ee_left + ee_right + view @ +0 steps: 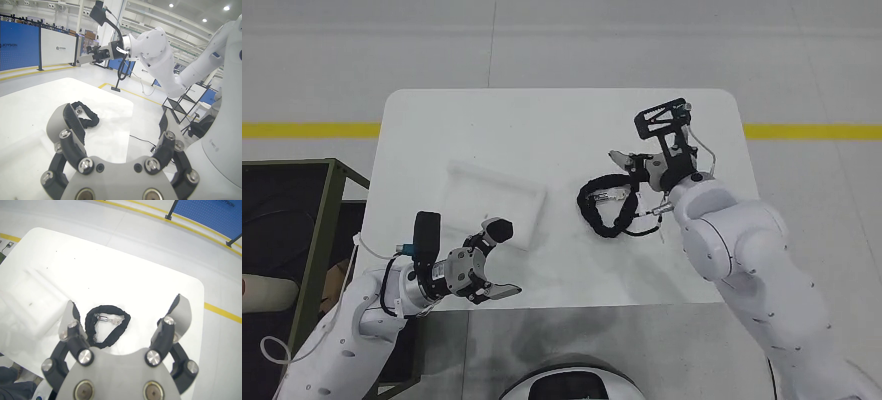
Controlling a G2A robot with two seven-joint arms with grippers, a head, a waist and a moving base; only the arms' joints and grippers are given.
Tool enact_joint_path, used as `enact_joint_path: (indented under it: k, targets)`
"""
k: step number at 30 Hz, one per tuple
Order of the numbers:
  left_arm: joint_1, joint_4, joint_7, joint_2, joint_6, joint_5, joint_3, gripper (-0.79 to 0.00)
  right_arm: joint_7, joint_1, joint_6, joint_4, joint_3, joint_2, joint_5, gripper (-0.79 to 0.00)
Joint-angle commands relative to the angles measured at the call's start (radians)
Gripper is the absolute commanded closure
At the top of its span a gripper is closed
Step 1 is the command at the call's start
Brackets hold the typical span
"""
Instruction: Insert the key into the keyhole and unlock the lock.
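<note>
Lock (614, 205) (107, 325) (88, 115), a black sleeved loop, lies flat on the table (542, 130) right of centre, nearer the right edge than the left. Key (115, 321) lies inside the loop, in line with the silver cylinder (102, 318) and touching its end; insertion depth cannot be told. Right gripper (627, 178) (125, 302) hangs above the lock, jaws spread wide, holding nothing. Left gripper (504, 260) (117, 121) sits at the near edge toward the left corner, jaws likewise apart and empty, just beside a white tray (497, 195) (28, 291).
</note>
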Motion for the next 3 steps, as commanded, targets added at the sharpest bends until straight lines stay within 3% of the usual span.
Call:
enact_joint_path:
  k: [1,3]
  targets:
    - [0.0,0.0,0.0,0.0,0.0,0.0,0.0,-0.784,0.0,0.0,0.0,0.0,0.0,0.0,0.0,-0.785]
    - [0.0,0.0,0.0,0.0,0.0,0.0,0.0,-0.784,0.001,0.001,0.0,0.001,0.0,0.0,0.0,-0.784]
